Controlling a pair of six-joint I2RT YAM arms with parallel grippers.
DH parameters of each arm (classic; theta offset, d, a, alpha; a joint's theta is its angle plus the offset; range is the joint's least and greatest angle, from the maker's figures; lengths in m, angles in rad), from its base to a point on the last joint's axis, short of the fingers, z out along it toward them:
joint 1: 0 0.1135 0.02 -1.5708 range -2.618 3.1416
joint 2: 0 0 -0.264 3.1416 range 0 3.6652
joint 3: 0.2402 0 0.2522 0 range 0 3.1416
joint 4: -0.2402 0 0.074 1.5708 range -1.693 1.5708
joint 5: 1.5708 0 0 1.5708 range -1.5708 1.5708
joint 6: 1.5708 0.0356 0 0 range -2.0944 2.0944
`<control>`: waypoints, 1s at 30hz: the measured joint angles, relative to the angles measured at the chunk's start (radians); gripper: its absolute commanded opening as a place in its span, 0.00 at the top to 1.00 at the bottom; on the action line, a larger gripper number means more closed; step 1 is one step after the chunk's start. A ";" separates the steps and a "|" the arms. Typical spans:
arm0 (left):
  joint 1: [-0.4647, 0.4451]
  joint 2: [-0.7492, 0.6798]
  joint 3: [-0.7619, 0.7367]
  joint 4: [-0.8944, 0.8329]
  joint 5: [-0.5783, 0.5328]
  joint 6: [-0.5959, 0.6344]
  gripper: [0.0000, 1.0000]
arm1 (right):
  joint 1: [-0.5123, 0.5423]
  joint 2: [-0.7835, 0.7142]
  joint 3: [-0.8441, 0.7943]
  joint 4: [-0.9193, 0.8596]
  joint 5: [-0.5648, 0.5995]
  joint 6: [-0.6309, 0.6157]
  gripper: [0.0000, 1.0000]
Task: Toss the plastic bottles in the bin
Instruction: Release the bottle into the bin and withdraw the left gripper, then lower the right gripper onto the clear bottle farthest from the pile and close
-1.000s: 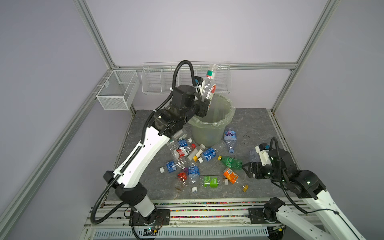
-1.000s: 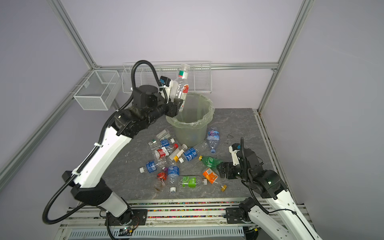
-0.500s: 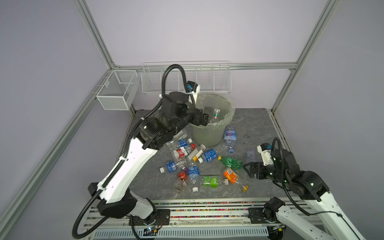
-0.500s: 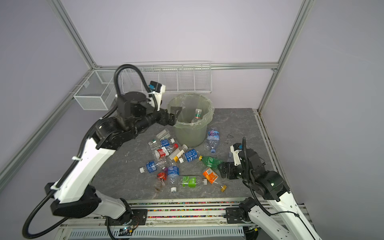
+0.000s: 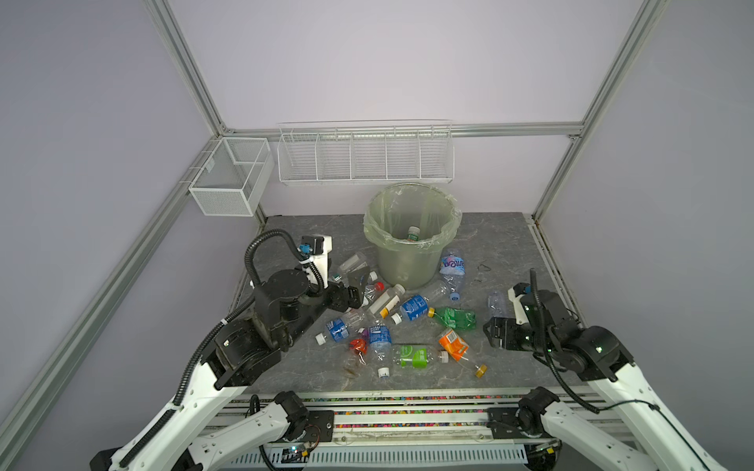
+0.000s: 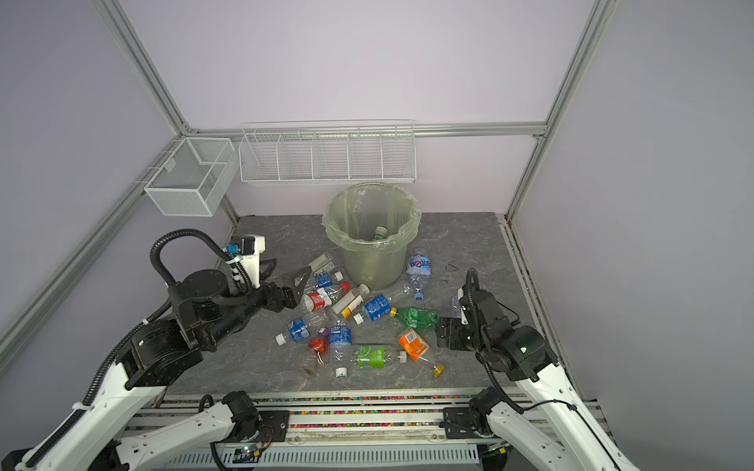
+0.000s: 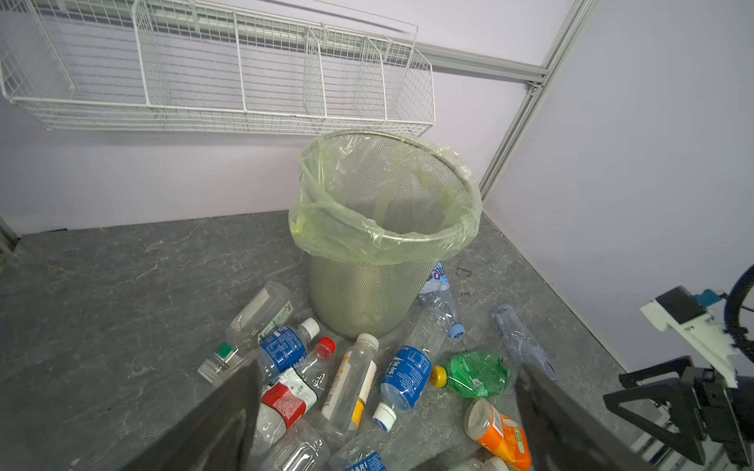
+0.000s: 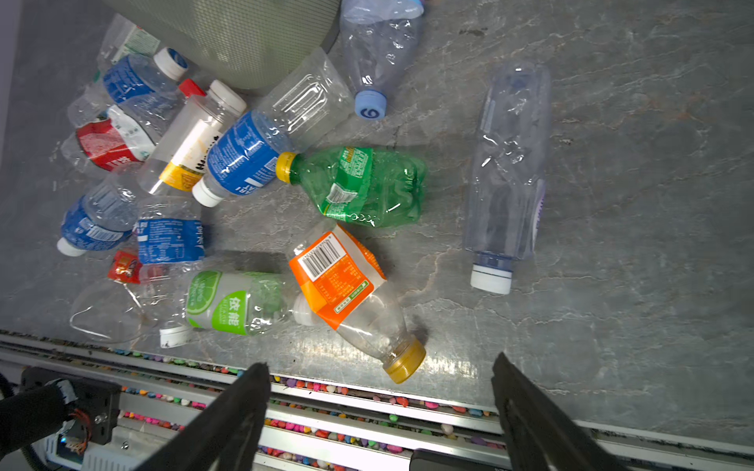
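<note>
We see our left fingers [image 7: 220,420] and right fingers [image 8: 228,416] wide, empty; bottles [image 5: 412,308] litter the bench [image 5: 510,244] mid-frame, one inside the bin [image 5: 402,265].

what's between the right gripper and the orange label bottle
Nothing visible. The right gripper is open, and only bare table separates it from the orange label bottle. The green bottle lies beside that line, farther back, not across it.
</note>
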 measured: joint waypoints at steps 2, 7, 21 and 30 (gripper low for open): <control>0.000 -0.040 -0.058 0.000 0.000 -0.023 0.07 | -0.010 0.018 0.000 -0.004 0.010 0.006 0.12; 0.000 -0.138 -0.214 -0.011 0.001 -0.083 0.10 | -0.062 0.084 0.000 -0.012 0.038 0.021 0.11; 0.000 -0.298 -0.433 -0.034 0.032 -0.213 0.15 | -0.271 0.341 0.004 0.068 0.044 -0.016 0.11; 0.000 -0.394 -0.504 -0.063 0.058 -0.272 0.16 | -0.297 0.534 0.056 0.163 0.021 -0.064 0.11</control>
